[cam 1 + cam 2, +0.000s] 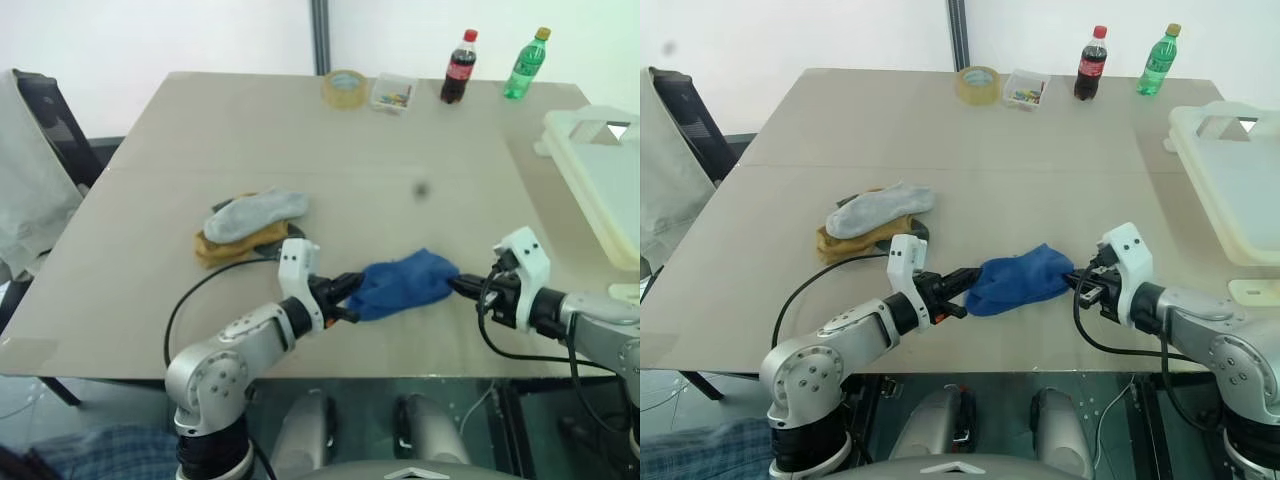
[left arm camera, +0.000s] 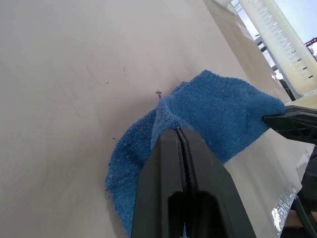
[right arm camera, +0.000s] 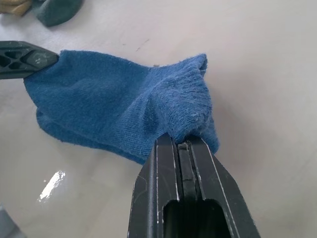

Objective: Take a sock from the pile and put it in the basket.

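A: From the head camera, where is the sock?

B: A blue sock (image 1: 405, 283) is stretched between both grippers near the front edge of the table (image 1: 330, 150). The left gripper (image 1: 352, 290) is pinched tight on one end, the right gripper (image 1: 457, 283) on the other. The pile (image 1: 250, 227), grey on mustard, lies on the table just beyond the left gripper. The basket (image 1: 600, 170) sits at the table's right edge, well apart from the sock.

A: And the left wrist camera?

B: Its fingers (image 2: 171, 168) are closed together on a fold of the blue sock (image 2: 218, 114); the basket (image 2: 277, 39) stands past the sock's far end.

A: The right wrist camera?

B: Its fingers (image 3: 166, 173) are clamped on the bunched sock (image 3: 119, 109); the left gripper (image 3: 52, 58) grips the opposite end, with the pile (image 3: 54, 10) beyond it.
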Available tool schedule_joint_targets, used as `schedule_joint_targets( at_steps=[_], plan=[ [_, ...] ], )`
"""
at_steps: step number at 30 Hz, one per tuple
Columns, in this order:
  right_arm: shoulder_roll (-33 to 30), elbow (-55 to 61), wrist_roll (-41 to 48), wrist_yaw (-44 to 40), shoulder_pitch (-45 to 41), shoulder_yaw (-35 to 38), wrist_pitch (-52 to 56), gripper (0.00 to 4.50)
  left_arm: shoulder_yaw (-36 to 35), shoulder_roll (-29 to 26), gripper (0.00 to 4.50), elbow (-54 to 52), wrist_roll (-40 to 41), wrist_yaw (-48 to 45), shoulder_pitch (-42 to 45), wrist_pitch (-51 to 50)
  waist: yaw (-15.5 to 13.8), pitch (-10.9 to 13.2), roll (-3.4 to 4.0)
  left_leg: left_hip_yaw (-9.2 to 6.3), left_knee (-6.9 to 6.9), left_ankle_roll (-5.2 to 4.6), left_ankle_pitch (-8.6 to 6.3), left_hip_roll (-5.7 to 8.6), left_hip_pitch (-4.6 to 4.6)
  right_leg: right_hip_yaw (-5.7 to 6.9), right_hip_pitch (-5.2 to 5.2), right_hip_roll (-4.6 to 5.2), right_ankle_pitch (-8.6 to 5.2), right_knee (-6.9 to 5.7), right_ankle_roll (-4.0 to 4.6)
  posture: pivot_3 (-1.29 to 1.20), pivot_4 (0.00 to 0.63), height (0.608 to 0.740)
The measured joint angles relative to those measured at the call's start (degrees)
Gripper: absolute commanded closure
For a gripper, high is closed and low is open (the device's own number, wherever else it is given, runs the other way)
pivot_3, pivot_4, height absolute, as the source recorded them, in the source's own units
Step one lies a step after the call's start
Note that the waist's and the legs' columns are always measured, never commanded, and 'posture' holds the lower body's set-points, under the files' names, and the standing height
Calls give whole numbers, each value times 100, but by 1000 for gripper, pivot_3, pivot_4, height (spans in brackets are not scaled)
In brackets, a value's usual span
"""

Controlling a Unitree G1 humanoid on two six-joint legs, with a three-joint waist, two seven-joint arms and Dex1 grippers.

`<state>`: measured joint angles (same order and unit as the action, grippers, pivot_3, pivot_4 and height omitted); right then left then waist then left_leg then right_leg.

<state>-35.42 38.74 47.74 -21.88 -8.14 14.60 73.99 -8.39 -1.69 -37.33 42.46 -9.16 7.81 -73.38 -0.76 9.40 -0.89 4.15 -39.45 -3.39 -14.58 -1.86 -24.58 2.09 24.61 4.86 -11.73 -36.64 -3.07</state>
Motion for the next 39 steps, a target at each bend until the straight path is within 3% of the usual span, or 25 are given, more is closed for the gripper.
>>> schedule_joint_targets(
  at_steps=[19,39],
  plan=[
    [18,-391,-135,145,-134,-144,-199,4500,-258,-214,4478,-374,991,201,-361,378,2,0,0,1,0,0,0,1,1,-1,0,0,-1,0,1,0,150,740],
    [29,-597,-377,154,-195,-481,-302,4500,73,-661,4478,-347,1583,589,-608,614,-3,0,0,1,0,0,0,1,0,-1,0,0,-1,2,1,0,150,740]
  ],
)
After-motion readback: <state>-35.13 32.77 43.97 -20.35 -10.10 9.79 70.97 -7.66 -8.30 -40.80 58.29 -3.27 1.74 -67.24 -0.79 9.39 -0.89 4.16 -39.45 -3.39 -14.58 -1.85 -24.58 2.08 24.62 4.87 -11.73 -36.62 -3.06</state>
